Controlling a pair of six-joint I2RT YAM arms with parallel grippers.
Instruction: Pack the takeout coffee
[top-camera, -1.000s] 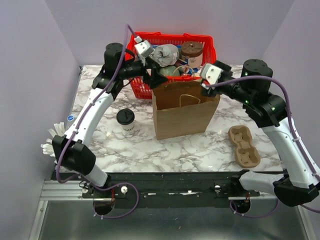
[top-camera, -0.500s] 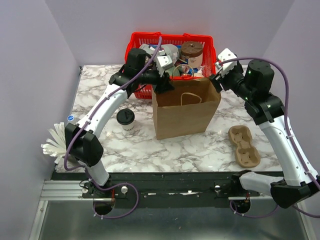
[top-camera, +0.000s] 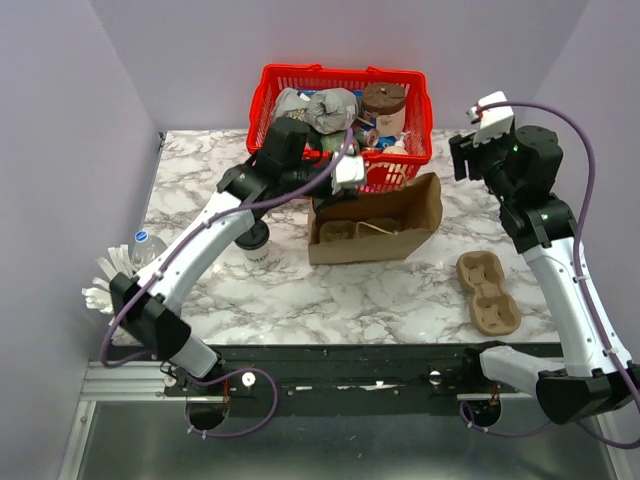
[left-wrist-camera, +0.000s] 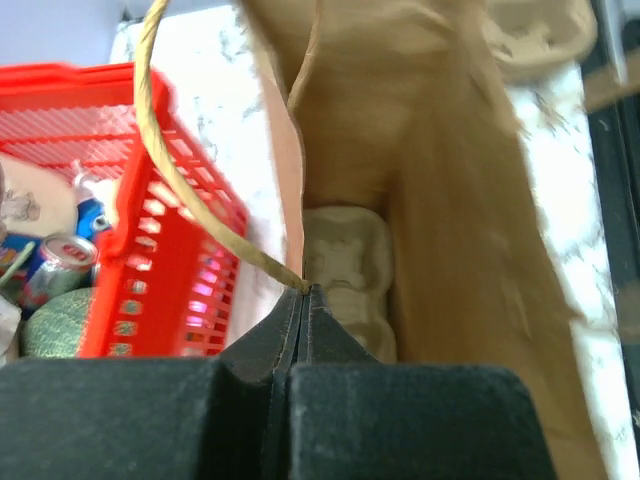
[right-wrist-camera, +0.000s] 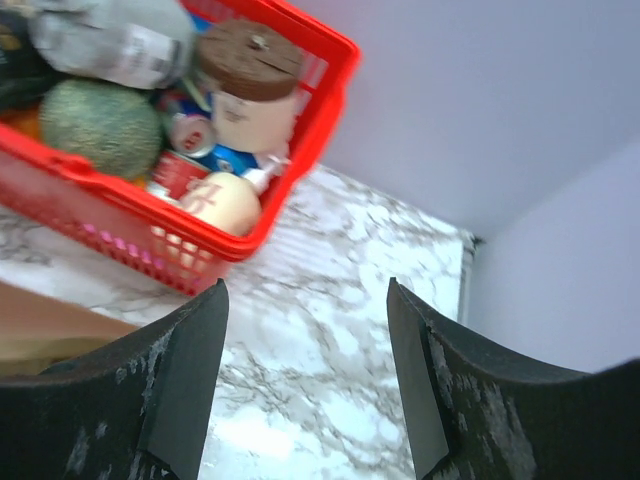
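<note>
Well to the left of the brown paper bag (top-camera: 400, 215), at the table's edge, we see a clear water bottle (top-camera: 140, 243). Nearer the bag, but still apart from it on its left, the takeout coffee (top-camera: 257, 246) stands upright on the marble. Its black lid is half hidden under the left arm, and nothing holds it.

At the bag's upper left corner the left gripper (top-camera: 325, 198) has its fingers pressed together. In its own wrist view we see the left gripper (left-wrist-camera: 305, 300) pinching the bag's twine handle (left-wrist-camera: 190, 190), which loops up and away from the tips. The bag (left-wrist-camera: 450, 200) sits low and slumped with its mouth gaping. A pulp cup carrier (top-camera: 345, 232) lies inside it, and the wrist view shows the carrier (left-wrist-camera: 340, 265) just past the fingertips.

Behind the bag we see a red basket (top-camera: 345, 70) crammed with goods, among them a brown-lidded tub (top-camera: 385, 100).

To the right of the bag and in front of it, a second cup carrier (top-camera: 488, 292) lies flat on the table. Behind the bag and to its right the right gripper (top-camera: 462, 158) hangs in the air. In its wrist view its fingers (right-wrist-camera: 180, 370) are spread wide with nothing between them, over bare marble beside the basket (right-wrist-camera: 330, 45).
</note>
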